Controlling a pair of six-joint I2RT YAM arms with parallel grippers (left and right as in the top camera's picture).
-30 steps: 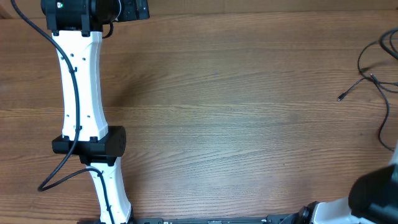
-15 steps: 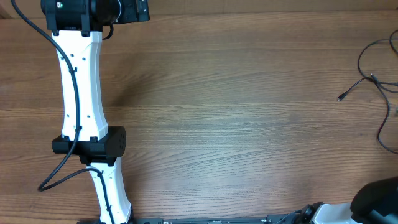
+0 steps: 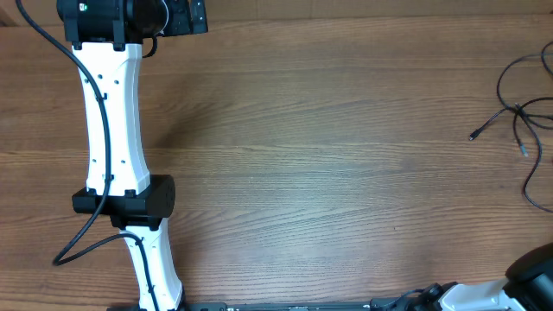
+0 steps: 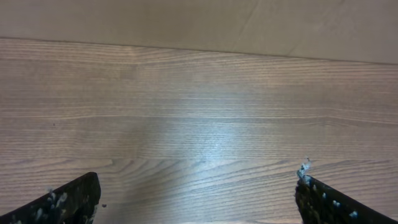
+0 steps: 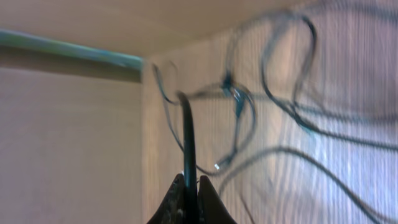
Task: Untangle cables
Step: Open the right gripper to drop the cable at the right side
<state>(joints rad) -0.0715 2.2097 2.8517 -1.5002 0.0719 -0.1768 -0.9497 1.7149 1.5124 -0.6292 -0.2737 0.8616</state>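
A tangle of thin black cables lies at the table's far right edge in the overhead view, one plug end pointing left. The right wrist view shows the same tangle blurred, spread over the wood. My right gripper is shut on one black cable that rises from between its fingers toward the tangle. Only part of the right arm shows at the bottom right overhead. My left gripper is open and empty above bare wood; its head is at the top left.
The white left arm runs down the left side of the table, with its thick black wire looping beside it. The table's far edge and a wall show in the left wrist view.
The right arm has drawn back toward the bottom right corner. The cable strands at the right edge have shifted slightly. The left arm has not moved.
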